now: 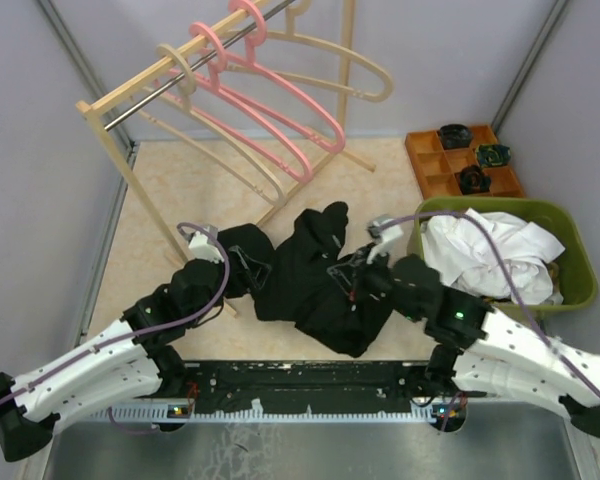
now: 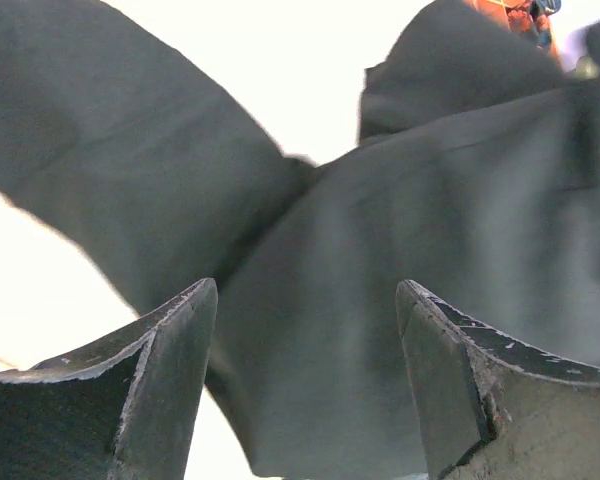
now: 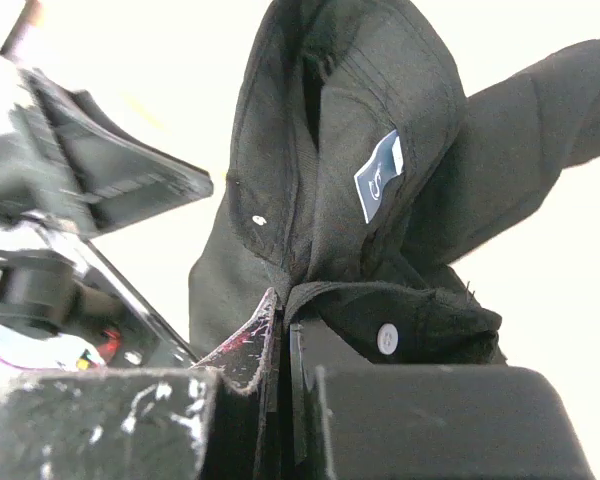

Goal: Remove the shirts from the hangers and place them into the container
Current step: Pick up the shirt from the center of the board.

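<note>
Hangers (image 1: 330,135) first: I count four, two pink and two pale beige, all bare and hooked over the metal bar (image 1: 150,97) of the wooden rack (image 1: 130,178) at the far left of the tabletop (image 1: 390,185).

I can single out one shirt, the black shirt (image 1: 315,285). It lies crumpled on the tabletop between my two arms, just left of the container (image 1: 578,262) and outside it. The container, one olive-green basket, sits at the right and holds a heap of white cloth (image 1: 485,250). I cannot tell from the folds how many shirts make up that heap.

My right jaws are closed on the black shirt. In the right wrist view they pinch a fold just under the collar, beside a white button (image 3: 385,338), and a small blue label (image 3: 380,175) shows inside the collar above. In the top view that arm reaches in from the right, its wrist close to the container's left wall.

My left jaws stand wide apart. In the left wrist view the two fingers (image 2: 150,390) frame the dark cloth, which lies beyond them and is not gripped. From above, that arm is at the left end of the garment.

Behind the container is one orange tray (image 1: 442,185) with three small dark items (image 1: 473,179) in its compartments
</note>
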Motion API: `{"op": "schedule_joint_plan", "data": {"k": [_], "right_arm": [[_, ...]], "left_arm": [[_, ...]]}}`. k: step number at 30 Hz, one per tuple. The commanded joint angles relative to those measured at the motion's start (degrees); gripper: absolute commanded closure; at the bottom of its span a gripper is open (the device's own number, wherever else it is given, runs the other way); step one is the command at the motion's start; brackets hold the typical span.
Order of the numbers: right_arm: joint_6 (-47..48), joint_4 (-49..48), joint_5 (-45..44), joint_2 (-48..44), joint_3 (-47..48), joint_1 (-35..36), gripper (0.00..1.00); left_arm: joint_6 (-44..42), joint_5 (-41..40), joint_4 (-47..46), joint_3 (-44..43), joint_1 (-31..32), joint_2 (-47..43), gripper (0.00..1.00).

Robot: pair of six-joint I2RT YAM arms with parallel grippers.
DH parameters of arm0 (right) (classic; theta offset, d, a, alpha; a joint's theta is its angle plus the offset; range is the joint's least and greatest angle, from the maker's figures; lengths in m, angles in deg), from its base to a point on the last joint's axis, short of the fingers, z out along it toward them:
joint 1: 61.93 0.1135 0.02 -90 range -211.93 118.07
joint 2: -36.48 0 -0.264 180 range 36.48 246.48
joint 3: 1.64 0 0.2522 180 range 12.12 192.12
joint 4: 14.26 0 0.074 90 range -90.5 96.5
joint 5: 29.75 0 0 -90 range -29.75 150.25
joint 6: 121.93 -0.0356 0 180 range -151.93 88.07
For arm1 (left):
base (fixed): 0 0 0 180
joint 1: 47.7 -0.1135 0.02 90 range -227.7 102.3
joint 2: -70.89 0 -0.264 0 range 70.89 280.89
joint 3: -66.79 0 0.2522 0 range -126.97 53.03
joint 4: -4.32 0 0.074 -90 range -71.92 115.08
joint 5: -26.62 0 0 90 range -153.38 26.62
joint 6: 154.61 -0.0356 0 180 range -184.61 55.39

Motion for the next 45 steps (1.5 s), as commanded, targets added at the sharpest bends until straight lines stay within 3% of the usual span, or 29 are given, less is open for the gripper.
{"op": "schedule_joint_plan", "data": {"k": [1,6,11,14,16,18,22,25,27,32,33,36,38,42,45], "right_arm": [[1.51,5.21,-2.43,-14.33,3.05,0.29,1.0],[1.08,18.89,-12.19,-19.09,9.09,0.25,1.0],[0.09,16.48,-8.9,-12.92,7.17,0.25,1.0],[-2.96,15.52,-10.46,-4.75,6.84,0.25,0.98],[-5.86,14.97,-11.36,2.58,8.14,0.16,0.84],[-11.92,14.72,-12.55,10.28,10.08,-1.2,0.82],[-14.81,3.34,3.97,21.26,9.31,-9.34,0.8],[-13.25,-1.59,9.07,29.85,11.96,-10.17,0.71],[-11.7,-1.27,13.06,35.15,15.58,-10.11,0.56],[-7.46,1.64,15.79,45.63,19.69,-7.58,0.05],[-6.38,2.51,14.5,47.2,20.09,-6.32,0.01],[-3.61,8.0,11.78,54.47,23.36,-3.12,0.01],[-1.8,15.69,3.8,60.11,27.41,-0.63,0.01],[-0.94,17.19,-0.36,66.97,27.17,1.81,0.01],[-3.1,20.25,-8.94,70.95,25.7,2.62,0.01]], "left_arm": [[-0.56,0.29,-1.99,0.64,-0.14,-0.21,0.22],[-0.76,0.45,-2.21,-0.07,-0.12,0.65,0.22],[-0.92,1.47,-2.8,-0.67,-0.09,1.61,0.22],[-0.47,1.47,-1.81,-1.45,-0.06,2.04,0.22],[-0.03,1.62,-1.78,-1.52,-0.16,1.97,0.22],[0.38,1.43,-2.02,-1.3,-0.08,1.85,0.22],[0.98,0.56,-3.05,-1.09,-0.08,2.02,0.23],[0.48,-0.2,-3.42,-1.65,-0.1,2.11,0.23],[0.25,-1.2,-3.17,-1.66,-0.12,2.0,0.23],[0.39,-3.3,-2.22,-0.88,-0.09,0.07,0.23],[0.61,-3.69,-2.22,-0.54,-0.16,-0.57,0.23],[0.88,-4.83,-2.22,0.54,-0.08,-2.42,0.23],[1.03,-5.25,-2.15,1.0,-0.14,-3.35,0.23],[1.7,-5.87,-1.73,1.59,-0.11,-4.8,0.23],[1.51,-5.99,-0.99,1.53,-0.04,-5.15,0.23]]}}
